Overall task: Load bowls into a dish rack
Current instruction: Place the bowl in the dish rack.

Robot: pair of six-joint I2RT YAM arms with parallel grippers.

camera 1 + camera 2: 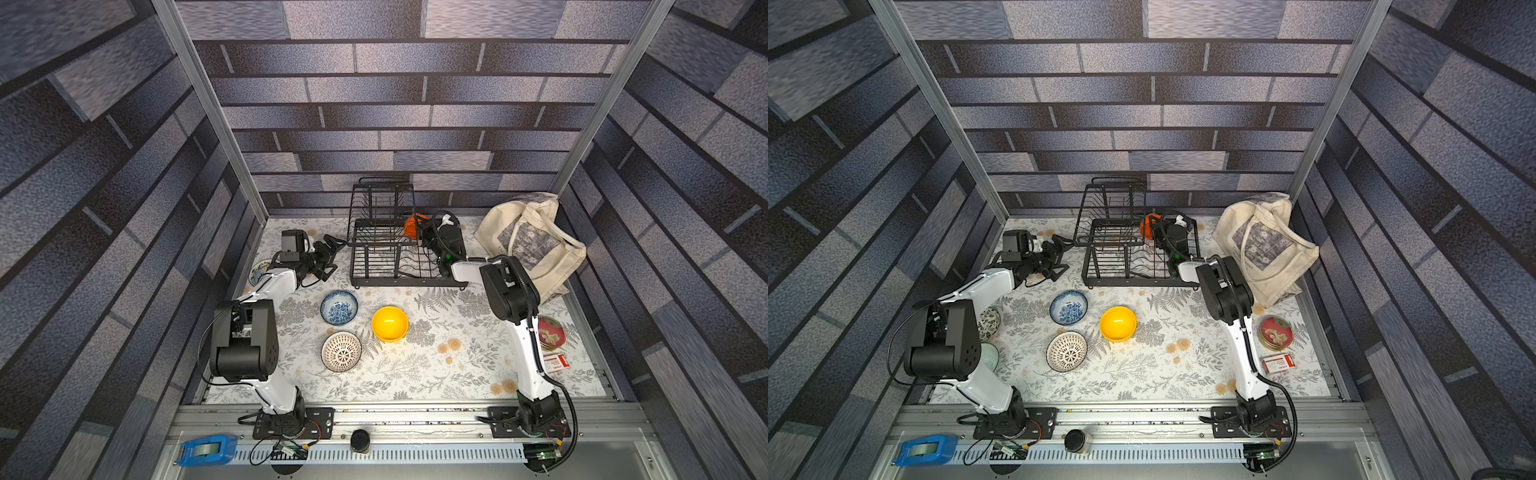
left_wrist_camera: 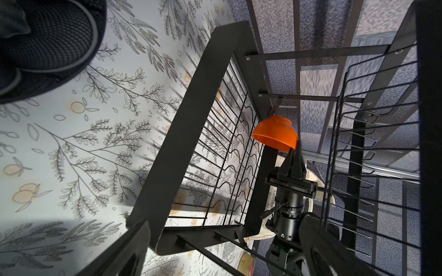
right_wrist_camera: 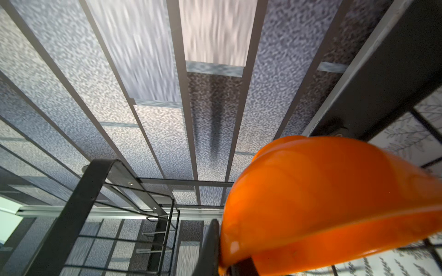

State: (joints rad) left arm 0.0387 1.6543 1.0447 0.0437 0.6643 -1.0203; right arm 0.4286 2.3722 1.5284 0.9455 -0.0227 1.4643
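My right gripper (image 2: 296, 149) pinches the orange bowl (image 2: 275, 133) by its rim over the dish rack (image 1: 399, 283), at its two o'clock corner. Next I should lower it gently between the dividers. My left gripper (image 1: 334, 254) is spread, empty.

The orange bowl (image 2: 275, 135) that my right hand (image 2: 294, 149) is pinching is gleaming, smooth and glossy; plastic or glazed ware, I cannot tell. The rack (image 1: 376, 245) is showing thin black wire and flat, matt black metal bars. The yellow bowl (image 1: 389, 323) is shining just as glossy. The floral bowl (image 1: 339, 307) and the lattice bowl (image 1: 341, 351) are looking like glazed ceramic, with a softer sheen. The bag (image 1: 532, 241) is sagging as soft, matt cream cloth. The surface (image 1: 436, 365) is lying smooth and matt under its printed leaves. On my left hand (image 1: 332, 255), the fingers (image 2: 136, 241) are showing a rough, woven-looking black face.
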